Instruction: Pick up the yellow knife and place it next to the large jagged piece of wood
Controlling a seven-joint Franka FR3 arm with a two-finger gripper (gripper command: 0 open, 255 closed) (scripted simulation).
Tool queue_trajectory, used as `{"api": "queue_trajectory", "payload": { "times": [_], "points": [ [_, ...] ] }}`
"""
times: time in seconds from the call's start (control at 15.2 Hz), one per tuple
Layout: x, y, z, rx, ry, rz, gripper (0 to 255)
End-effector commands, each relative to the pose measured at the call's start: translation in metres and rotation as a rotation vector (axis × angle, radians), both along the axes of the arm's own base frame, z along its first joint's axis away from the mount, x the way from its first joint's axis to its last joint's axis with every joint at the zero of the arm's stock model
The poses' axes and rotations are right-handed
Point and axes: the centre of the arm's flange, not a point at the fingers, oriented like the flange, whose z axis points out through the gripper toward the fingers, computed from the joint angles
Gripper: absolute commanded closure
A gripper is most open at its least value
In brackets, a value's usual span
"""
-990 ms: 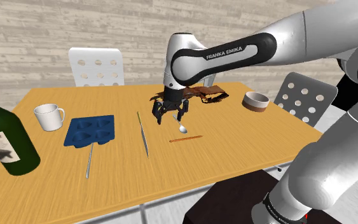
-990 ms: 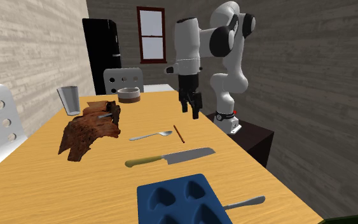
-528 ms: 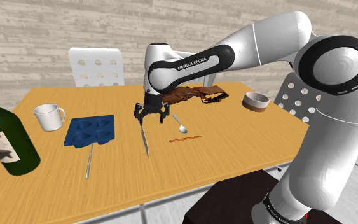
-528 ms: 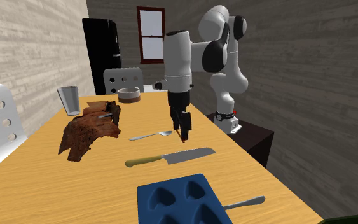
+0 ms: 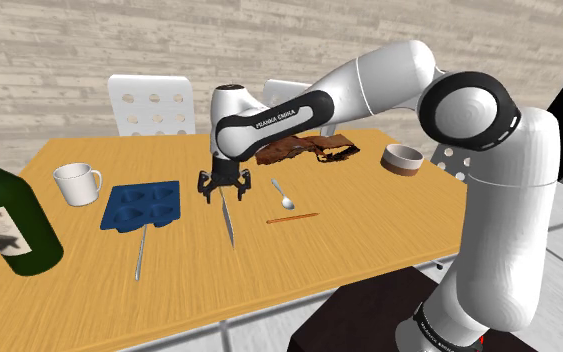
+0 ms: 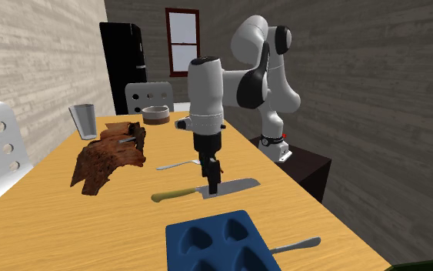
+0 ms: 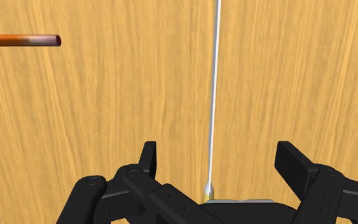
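The wooden desk (image 5: 369,235) (image 6: 45,223) carries everything. The white arm (image 5: 369,80) (image 6: 207,85) bends down over its middle. The large jagged brown piece of wood (image 5: 304,150) (image 6: 107,162) lies toward the desk's far side in the shoulder view, well apart from the knife.

The blue moulded tray (image 5: 144,205) (image 6: 222,242) sits just beside the knife. The knife (image 5: 229,225) (image 6: 234,187) (image 7: 214,95) stands on its edge on the desk between that tray and a spoon (image 5: 284,195) (image 6: 180,164), directly under the tool (image 5: 219,192) (image 6: 213,185) (image 7: 219,162). In the second exterior view its yellow handle points toward the view's left and its grey blade toward the right.

In the shoulder view the tool hides the handle end, and only the blade runs out toward the desk's near edge. In the second exterior view the tool covers the spot where handle meets blade. From the wrist the knife shows edge-on as a thin pale line, its near end cut off by the tool's body. A thin orange stick (image 5: 292,217) (image 7: 18,40) lies off to one side.

The tool's fingers (image 7: 147,159) stand wide apart, one on each side of the knife, clasping nothing. Whether their tips reach the desk I cannot tell.
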Motion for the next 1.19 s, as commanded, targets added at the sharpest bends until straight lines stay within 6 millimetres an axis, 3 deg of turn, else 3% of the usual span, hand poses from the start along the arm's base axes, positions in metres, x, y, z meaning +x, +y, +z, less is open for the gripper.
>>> {"api": "queue_trajectory", "payload": {
  "times": [0.0,0.2,0.66,0.73,1.12],
  "points": [
    [0.002,0.002,-0.01,0.0,0.0,-0.001,0],
    [0.002,0.002,-0.024,0.0,0.0,-0.001,0],
    [0.002,0.002,-0.024,0.0,0.0,-0.001,0],
    [0.002,0.002,-0.024,0.0,0.0,-0.001,255],
    [0.002,0.002,-0.024,0.0,0.0,-0.001,255]
  ]
}}
